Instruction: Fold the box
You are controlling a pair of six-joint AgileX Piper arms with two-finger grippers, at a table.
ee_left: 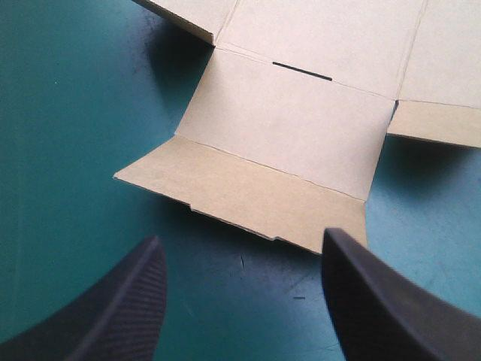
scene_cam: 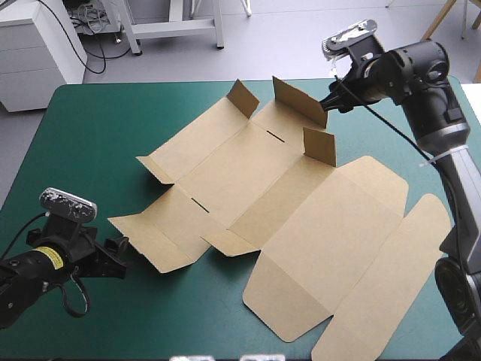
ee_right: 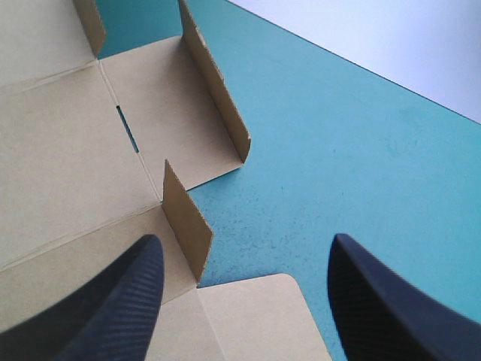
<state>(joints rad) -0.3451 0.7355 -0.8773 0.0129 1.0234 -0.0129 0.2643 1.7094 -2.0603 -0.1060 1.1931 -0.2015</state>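
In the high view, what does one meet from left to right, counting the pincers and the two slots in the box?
The left pincer → near slot → far slot → right pincer.

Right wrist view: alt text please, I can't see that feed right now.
The right gripper hangs open at the edge of the brown box, a flat cut sheet with short flaps standing upright along that edge. Bare teal-green cover lies beside it.

I can't read any txt, nos. or brands from here. Only a yellow label (scene_cam: 47, 258) on the left arm (scene_cam: 26, 277), print too small to make out.
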